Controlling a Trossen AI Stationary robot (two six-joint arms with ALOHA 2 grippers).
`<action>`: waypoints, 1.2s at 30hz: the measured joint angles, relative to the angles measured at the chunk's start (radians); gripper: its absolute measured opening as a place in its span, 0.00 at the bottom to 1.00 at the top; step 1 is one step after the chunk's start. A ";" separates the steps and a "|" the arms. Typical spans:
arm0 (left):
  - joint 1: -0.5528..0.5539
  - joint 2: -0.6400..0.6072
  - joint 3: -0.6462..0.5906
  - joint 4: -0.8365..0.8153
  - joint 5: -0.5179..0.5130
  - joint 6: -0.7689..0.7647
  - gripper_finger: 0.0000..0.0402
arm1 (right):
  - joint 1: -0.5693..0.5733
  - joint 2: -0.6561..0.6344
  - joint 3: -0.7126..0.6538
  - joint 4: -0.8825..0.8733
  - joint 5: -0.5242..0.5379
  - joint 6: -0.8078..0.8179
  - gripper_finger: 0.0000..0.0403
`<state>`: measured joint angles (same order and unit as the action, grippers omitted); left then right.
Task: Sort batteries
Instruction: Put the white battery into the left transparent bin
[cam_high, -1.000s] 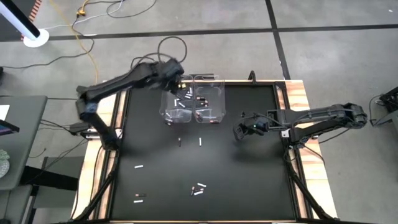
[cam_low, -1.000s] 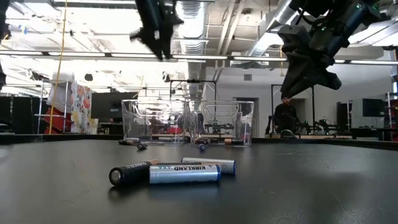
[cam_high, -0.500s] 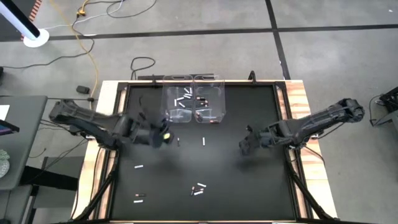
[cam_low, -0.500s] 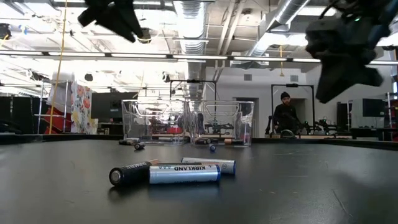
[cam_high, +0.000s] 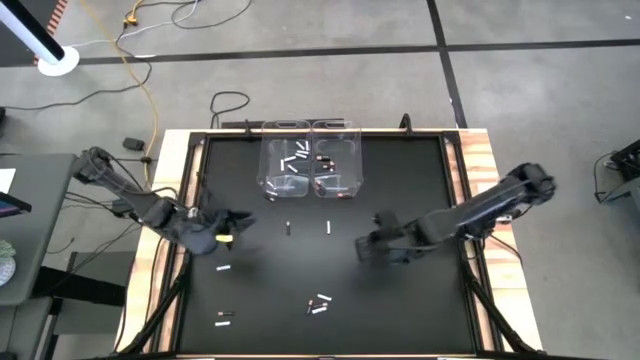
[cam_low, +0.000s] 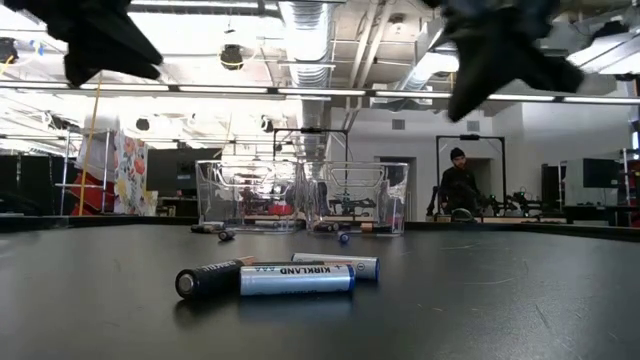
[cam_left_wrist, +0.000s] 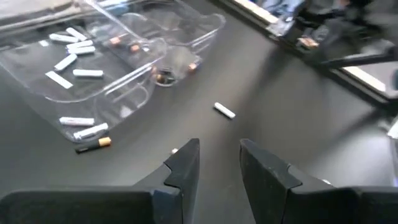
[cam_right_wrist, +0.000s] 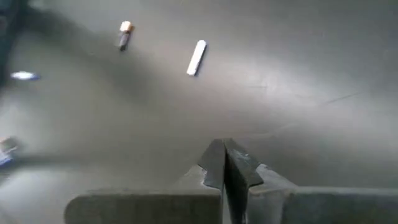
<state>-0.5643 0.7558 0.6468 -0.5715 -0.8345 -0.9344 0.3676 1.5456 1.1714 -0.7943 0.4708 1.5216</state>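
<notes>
While the two clear bins (cam_high: 310, 172) at the far edge of the tabletop (cam_high: 400, 300) already hold a share of the batteries, both arms have swung away from them and now reach over the open black surface. The left tool (cam_high: 228, 228), which hung over the bins a moment ago, sits low on the left side with its fingers (cam_left_wrist: 186, 163) spread apart and nothing between them. The right tool (cam_high: 368, 246) has come in toward the middle, and its fingers (cam_right_wrist: 224, 163) have just pressed together on nothing. A white battery (cam_high: 328, 228) and a dark battery (cam_high: 288, 229) lie just short of the bins; a cluster (cam_high: 318, 303) and other strays lie nearer the front. A drop looks finished, and the loose ones are next.
</notes>
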 joint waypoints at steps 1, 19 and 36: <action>-0.011 -0.027 -0.009 0.002 0.000 0.013 0.27 | -0.018 0.043 0.047 -0.027 -0.002 -0.001 0.03; -0.094 -0.226 -0.047 -0.083 0.190 0.152 0.26 | -0.278 0.562 0.516 -0.088 -0.244 -0.196 0.33; -0.131 -0.227 -0.047 -0.109 0.194 0.166 0.26 | -0.338 0.595 0.468 -0.097 -0.233 -0.158 0.57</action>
<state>-0.6956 0.5293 0.5999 -0.6803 -0.6403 -0.7681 0.0297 2.1406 1.6398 -0.8913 0.2379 1.3635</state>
